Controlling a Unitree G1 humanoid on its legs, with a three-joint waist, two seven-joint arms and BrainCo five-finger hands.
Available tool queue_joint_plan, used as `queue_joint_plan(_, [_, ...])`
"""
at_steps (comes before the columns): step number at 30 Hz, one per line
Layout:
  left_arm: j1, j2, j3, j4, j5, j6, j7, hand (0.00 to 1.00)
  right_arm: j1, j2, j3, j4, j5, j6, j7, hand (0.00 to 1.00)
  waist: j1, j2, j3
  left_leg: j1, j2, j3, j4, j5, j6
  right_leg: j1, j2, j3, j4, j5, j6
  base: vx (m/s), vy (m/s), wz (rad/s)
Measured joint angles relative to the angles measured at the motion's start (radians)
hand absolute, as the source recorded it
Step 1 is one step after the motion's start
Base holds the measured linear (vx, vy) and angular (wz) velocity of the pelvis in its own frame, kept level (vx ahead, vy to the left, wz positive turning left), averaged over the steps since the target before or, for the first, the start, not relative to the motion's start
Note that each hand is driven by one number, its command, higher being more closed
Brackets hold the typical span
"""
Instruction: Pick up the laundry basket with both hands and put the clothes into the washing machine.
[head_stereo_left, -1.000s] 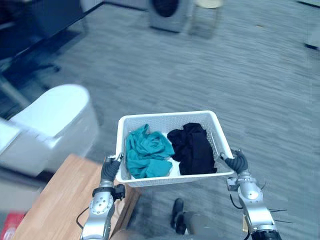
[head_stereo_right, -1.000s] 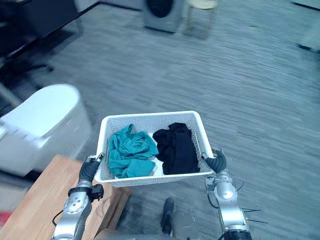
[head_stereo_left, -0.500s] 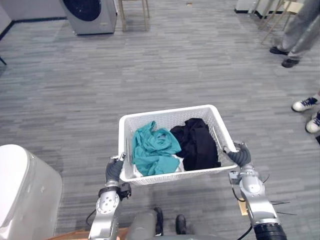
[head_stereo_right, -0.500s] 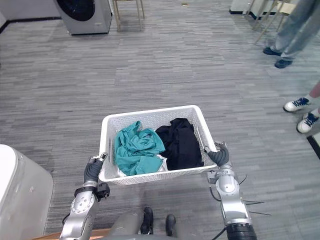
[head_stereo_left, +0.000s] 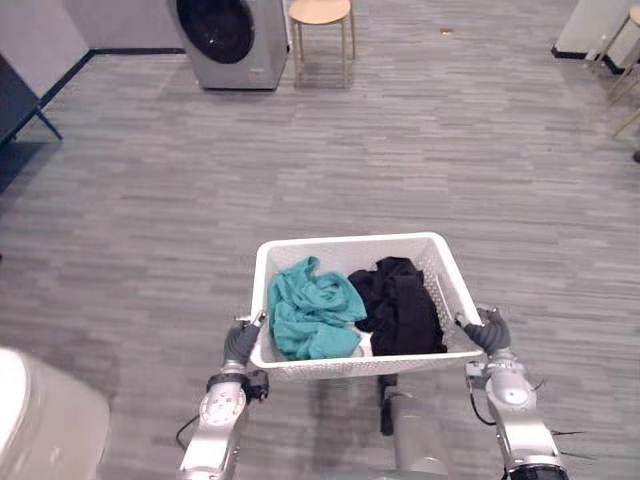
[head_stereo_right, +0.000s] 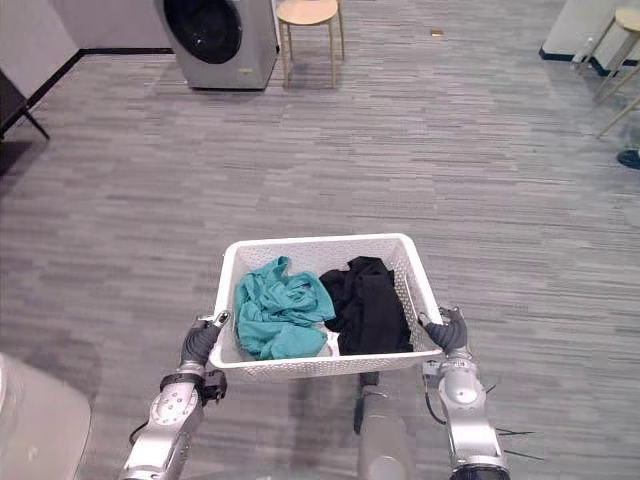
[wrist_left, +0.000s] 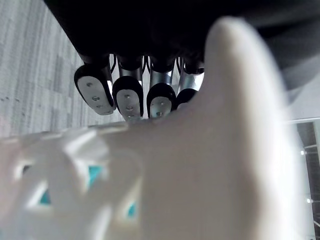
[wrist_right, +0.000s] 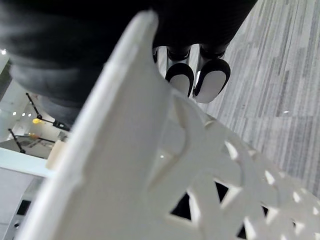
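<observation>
While left hand (head_stereo_left: 240, 343) and right hand (head_stereo_left: 485, 333) clamp opposite rims of the raised laundry basket (head_stereo_left: 350, 240), clothes (head_stereo_left: 310, 320) inside: best carried level, grips even, toward the washing machine (head_stereo_left: 230, 40) well ahead.

You're looking down on a grey plank floor (head_stereo_left: 480, 150) that is running away to the far wall. A round-seated wooden stool (head_stereo_left: 320, 12) is standing on it at the far end, and a small tan scrap (head_stereo_left: 449, 32) is lying on the planks well to the stool's right. At the far right a white unit (head_stereo_left: 590, 25) is standing, thin pale legs (head_stereo_right: 615, 100) are slanting down near it, and a dark shoe (head_stereo_right: 630, 158) is peeking in at the edge. On the left, dark furniture (head_stereo_left: 20, 105) is poking in on a black leg. A white rounded object (head_stereo_left: 40, 420) is sitting in the near left corner.
</observation>
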Motion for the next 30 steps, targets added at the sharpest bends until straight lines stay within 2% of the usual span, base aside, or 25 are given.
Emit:
queue_joint_plan(1, [0.001, 0.001, 0.000, 0.000, -0.001, -0.001, 0.001, 1.00, 0.002, 0.003, 0.002, -0.005, 0.001, 0.000, -0.010, 1.00, 0.005, 0.000, 0.004, -0.059, 0.026, 0.025, 0.114, -0.035, 0.019, 0.056, 0.019, -0.004, -0.026, -0.014, -0.007, 0.50, -0.196, 0.01])
queue_joint_plan(3, [0.010, 0.004, 0.001, -0.004, -0.015, -0.006, 0.002, 1.00, 0.030, 0.007, 0.004, -0.086, 0.009, 0.000, -0.021, 1.00, 0.035, -0.025, 0.027, -0.202, 0.036, 0.132, 0.231, -0.182, 0.127, 0.263, 0.034, 0.021, -0.133, -0.073, -0.026, 0.60, -0.166, -0.06])
queue_joint_plan(4, [0.011, 0.004, 0.000, -0.010, -0.020, -0.011, 0.002, 1.00, 0.031, 0.006, 0.004, -0.102, 0.011, -0.001, -0.024, 1.00, 0.039, -0.031, 0.030, -0.241, 0.025, 0.159, 0.203, -0.213, 0.139, 0.303, 0.030, 0.028, -0.159, -0.083, -0.022, 0.58, -0.079, -0.16])
queue_joint_plan(6, [0.011, 0.003, 0.001, -0.050, -0.027, -0.027, 0.002, 1.00, 0.007, -0.007, 0.005, -0.122, 0.021, -0.006, -0.038, 1.00, 0.060, -0.046, 0.036, -0.375, -0.054, 0.199, -0.092, -0.267, 0.175, 0.403, 0.009, 0.071, -0.226, -0.126, 0.000, 0.64, 0.031, -0.35])
queue_joint_plan(7, [0.011, 0.004, 0.001, -0.058, -0.027, -0.027, 0.002, 1.00, -0.004, -0.009, 0.005, -0.119, 0.021, -0.006, -0.039, 1.00, 0.062, -0.046, 0.037, -0.399, -0.084, 0.192, -0.204, -0.262, 0.169, 0.425, -0.005, 0.081, -0.237, -0.139, 0.010, 0.68, 0.142, -0.47])
queue_joint_plan(8, [0.012, 0.003, 0.002, -0.067, -0.027, -0.027, 0.003, 1.00, -0.017, -0.015, 0.005, -0.108, 0.021, -0.006, -0.040, 1.00, 0.069, -0.043, 0.036, -0.410, -0.126, 0.179, -0.477, -0.211, 0.101, 0.471, -0.027, 0.106, -0.266, -0.161, 0.032, 0.70, 0.214, -0.64])
queue_joint_plan(9, [0.022, -0.003, 0.001, -0.096, -0.024, -0.026, 0.003, 1.00, -0.022, -0.026, 0.009, -0.097, 0.021, -0.008, -0.040, 1.00, 0.081, -0.022, 0.036, -0.412, -0.117, 0.184, -0.674, -0.126, 0.064, 0.522, -0.028, 0.143, -0.301, -0.187, 0.054, 0.61, 0.234, -0.76])
queue_joint_plan(10, [0.024, -0.006, 0.001, -0.104, -0.022, -0.025, 0.004, 1.00, -0.023, -0.030, 0.012, -0.088, 0.021, -0.008, -0.041, 1.00, 0.088, -0.017, 0.037, -0.413, -0.110, 0.204, -0.661, -0.067, 0.072, 0.547, -0.031, 0.165, -0.310, -0.202, 0.063, 0.68, 0.282, -0.74])
queue_joint_plan(11, [0.025, -0.001, 0.006, -0.115, -0.022, -0.019, 0.007, 1.00, -0.027, -0.026, 0.023, -0.064, 0.022, -0.007, -0.051, 1.00, 0.089, -0.029, 0.022, -0.406, -0.134, 0.227, -0.602, -0.038, 0.189, 0.591, -0.068, 0.185, -0.313, -0.226, 0.077, 0.60, 0.237, -0.42])
queue_joint_plan(12, [0.024, -0.001, 0.009, -0.121, -0.020, -0.015, 0.007, 1.00, -0.031, -0.021, 0.024, -0.058, 0.025, -0.007, -0.053, 1.00, 0.080, -0.045, 0.017, -0.413, -0.150, 0.237, -0.569, -0.063, 0.240, 0.598, -0.092, 0.188, -0.311, -0.232, 0.085, 0.77, 0.303, -0.30])
queue_joint_plan(13, [0.020, -0.005, 0.010, -0.132, -0.012, -0.008, 0.007, 1.00, -0.039, -0.026, 0.021, -0.056, 0.031, -0.007, -0.053, 1.00, 0.069, -0.056, 0.015, -0.430, -0.157, 0.267, -0.488, -0.109, 0.336, 0.592, -0.128, 0.210, -0.282, -0.226, 0.105, 0.75, 0.317, -0.30])
queue_joint_plan(14, [0.023, -0.004, 0.009, -0.131, -0.005, 0.001, 0.007, 1.00, -0.046, -0.019, 0.021, -0.038, 0.031, -0.007, -0.052, 1.00, 0.078, -0.071, 0.020, -0.426, -0.161, 0.297, -0.417, -0.141, 0.352, 0.565, -0.144, 0.236, -0.177, -0.225, 0.123, 0.70, 0.307, -0.40])
queue_joint_plan(15, [0.030, -0.004, 0.008, -0.131, -0.001, 0.002, 0.006, 1.00, -0.047, -0.016, 0.022, -0.026, 0.031, -0.007, -0.051, 1.00, 0.082, -0.078, 0.020, -0.414, -0.165, 0.308, -0.402, -0.155, 0.353, 0.536, -0.150, 0.243, -0.085, -0.225, 0.156, 0.76, 0.343, -0.58])
queue_joint_plan(16, [0.051, 0.001, 0.005, -0.130, 0.000, 0.003, 0.006, 1.00, -0.045, -0.002, 0.023, -0.008, 0.031, -0.007, -0.048, 1.00, 0.082, -0.084, 0.024, -0.305, -0.182, 0.314, -0.441, -0.228, 0.339, 0.409, -0.161, 0.265, 0.264, -0.176, 0.319, 0.62, 0.260, -0.37])
queue_joint_plan(18, [0.049, 0.032, 0.005, -0.128, 0.000, 0.003, 0.007, 1.00, -0.044, 0.014, 0.023, 0.006, 0.028, -0.008, -0.048, 1.00, 0.063, -0.098, 0.027, -0.179, -0.224, 0.285, -0.533, -0.299, 0.338, 0.269, -0.167, 0.247, 0.618, -0.185, 0.297, 0.63, 0.213, 0.03])
queue_joint_plan(19, [0.047, 0.047, 0.004, -0.126, 0.002, 0.003, 0.007, 1.00, -0.044, 0.026, 0.025, 0.019, 0.028, -0.008, -0.048, 1.00, 0.052, -0.110, 0.029, -0.090, -0.251, 0.282, -0.595, -0.302, 0.340, 0.195, -0.188, 0.207, 0.722, -0.230, 0.220, 0.59, 0.124, 0.22])
queue_joint_plan(20, [0.045, 0.054, 0.002, -0.126, 0.002, 0.003, 0.007, 1.00, -0.044, 0.025, 0.027, 0.020, 0.028, -0.009, -0.048, 1.00, 0.048, -0.101, 0.029, -0.009, -0.259, 0.275, -0.668, -0.303, 0.341, 0.125, -0.191, 0.135, 0.707, -0.268, 0.155, 0.57, 0.080, 0.16])
queue_joint_plan(21, [0.038, 0.059, 0.002, -0.126, 0.001, 0.002, 0.007, 1.00, -0.044, 0.026, 0.027, 0.019, 0.028, -0.012, -0.048, 1.00, 0.047, -0.095, 0.028, 0.038, -0.259, 0.262, -0.714, -0.303, 0.342, 0.072, -0.183, 0.083, 0.659, -0.290, 0.123, 0.56, 0.065, 0.12])
queue_joint_plan(22, [0.030, 0.064, 0.002, -0.125, 0.001, 0.002, 0.007, 1.00, -0.044, 0.026, 0.028, 0.018, 0.028, -0.012, -0.048, 1.00, 0.044, -0.092, 0.028, 0.063, -0.257, 0.251, -0.739, -0.303, 0.341, 0.036, -0.172, 0.056, 0.602, -0.308, 0.109, 0.68, 0.015, 0.55])
queue_joint_plan(23, [0.010, 0.077, -0.005, -0.109, 0.001, 0.001, 0.007, 1.00, -0.044, 0.022, 0.027, 0.018, 0.029, -0.012, -0.048, 1.00, 0.020, -0.087, 0.029, 0.109, -0.248, 0.213, -0.779, -0.305, 0.334, -0.025, -0.147, 0.009, 0.399, -0.306, 0.100, 0.56, -0.030, 0.79])
queue_joint_plan(25, [-0.005, 0.078, -0.011, -0.087, 0.001, 0.002, 0.007, 1.00, -0.044, 0.017, 0.024, 0.018, 0.029, -0.012, -0.048, 1.00, -0.004, -0.086, 0.030, 0.165, -0.236, 0.183, -0.806, -0.327, 0.290, -0.059, -0.130, 0.009, 0.124, -0.209, 0.107, 0.59, -0.085, 0.76])
queue_joint_plan(26, [-0.005, 0.079, -0.014, -0.077, 0.001, 0.002, 0.007, 1.00, -0.042, 0.017, 0.023, 0.018, 0.029, -0.011, -0.049, 1.00, -0.006, -0.099, 0.025, 0.222, -0.240, 0.177, -0.830, -0.347, 0.254, -0.081, -0.129, 0.015, -0.065, -0.113, 0.137, 0.64, -0.140, 0.54])
queue_joint_plan(28, [0.003, 0.094, -0.029, -0.066, 0.003, 0.002, 0.010, 1.00, -0.022, 0.017, 0.024, 0.015, 0.027, -0.011, -0.049, 1.00, -0.006, -0.132, 0.010, 0.320, -0.253, 0.147, -0.846, -0.385, 0.192, -0.103, -0.142, 0.013, -0.149, -0.071, 0.117, 0.73, -0.188, 0.49])
queue_joint_plan(29, [0.005, 0.072, -0.039, -0.047, 0.004, 0.003, 0.010, 1.00, 0.004, 0.010, 0.022, 0.015, 0.027, -0.010, -0.049, 1.00, -0.010, -0.101, -0.016, 0.362, -0.224, 0.119, -0.823, -0.399, 0.173, -0.108, -0.115, 0.038, -0.072, 0.079, 0.050, 0.99, -0.266, 0.45])
queue_joint_plan(30, [0.004, 0.046, -0.040, -0.038, 0.007, 0.004, 0.010, 1.00, 0.011, -0.004, 0.018, 0.015, 0.027, -0.006, -0.049, 1.00, -0.009, -0.048, -0.045, 0.326, -0.165, 0.109, -0.710, -0.396, 0.170, -0.107, -0.083, 0.021, -0.022, 0.115, 0.034, 0.82, -0.230, 0.32])
